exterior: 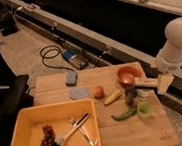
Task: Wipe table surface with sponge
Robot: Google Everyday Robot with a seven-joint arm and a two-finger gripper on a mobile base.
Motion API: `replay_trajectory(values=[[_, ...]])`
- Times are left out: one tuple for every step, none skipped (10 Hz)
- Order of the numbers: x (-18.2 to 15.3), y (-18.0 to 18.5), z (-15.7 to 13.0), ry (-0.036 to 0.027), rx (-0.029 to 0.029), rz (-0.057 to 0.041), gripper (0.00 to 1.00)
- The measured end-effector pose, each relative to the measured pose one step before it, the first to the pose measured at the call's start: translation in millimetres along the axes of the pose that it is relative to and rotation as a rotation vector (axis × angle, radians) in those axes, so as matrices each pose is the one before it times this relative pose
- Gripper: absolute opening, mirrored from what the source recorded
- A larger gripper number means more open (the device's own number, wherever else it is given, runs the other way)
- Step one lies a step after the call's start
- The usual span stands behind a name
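Task status: no wiping is judged to have begun. The sponge [71,78] is seen lying flat at the far left part of the table surface [137,132], near its rear edge, and it is touched by nothing. A paler grey-blue cloth patch [79,92] is located just in front of it, between the sponge and the yellow tray [26,129]. The tray covers the near left corner of the tabletop.

The middle and right of the table surface are occupied by several items: an orange bowl [129,74], a round orange-red fruit [98,91], a yellow vegetable [113,97], a green pepper [124,114], a dark can [130,96] and a green cup [145,110]. No wet or wiped streak can be made out on the boards.

All steps are therefore judged outstanding: approach to the sponge, grasp, and strokes across the boards. The free area for wiping is judged to be limited by the items listed.

Jaw condition: the gripper [156,84] is positioned at the right edge of the table, high above the surface, to the right of the orange bowl and well apart from the sponge. The jaws are spread most of the way and released. Nothing is seen held between them. Contact with the bowl is not made.
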Motion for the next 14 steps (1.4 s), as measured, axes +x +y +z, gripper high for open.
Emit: replay_trajectory(values=[[0.18, 0.18, -0.20, 0.00290, 0.00055, -0.00136, 0.80], [-0.10, 0.27, -0.57, 0.00398, 0.00099, -0.00253, 0.80], [-3.35, -4.32, -4.20, 0.02701, 0.01390, -0.02185, 0.80], [-11.01, -10.03, -3.80, 0.01371, 0.00994, -0.02757, 0.80], [-15.97, -12.56, -1.69, 0.00542, 0.00165, -0.03535, 0.80], [-14.75, -8.86, -0.23, 0.00392, 0.00026, -0.03328, 0.80], [-21.97, -7.34, 1.36, 0.00130, -0.00607, -0.04833, 0.80], [-25.17, -7.95, 2.05, 0.00314, -0.00499, -0.05939, 0.80], [-20.09, -4.88, 1.69, -0.00565, -0.00530, -0.04787, 0.80], [-31.74, -7.41, 2.01, -0.01294, -0.00452, -0.08379, 0.80], [-19.51, -4.22, 0.89, -0.01021, -0.00112, -0.05353, 0.80], [-23.81, -3.99, -0.58, -0.02286, 0.00492, -0.05104, 0.80], [-1.94, -0.56, 0.07, -0.00044, 0.00173, -0.00560, 0.80], [3.41, 0.49, -0.63, 0.00603, 0.00241, 0.00424, 0.80]])
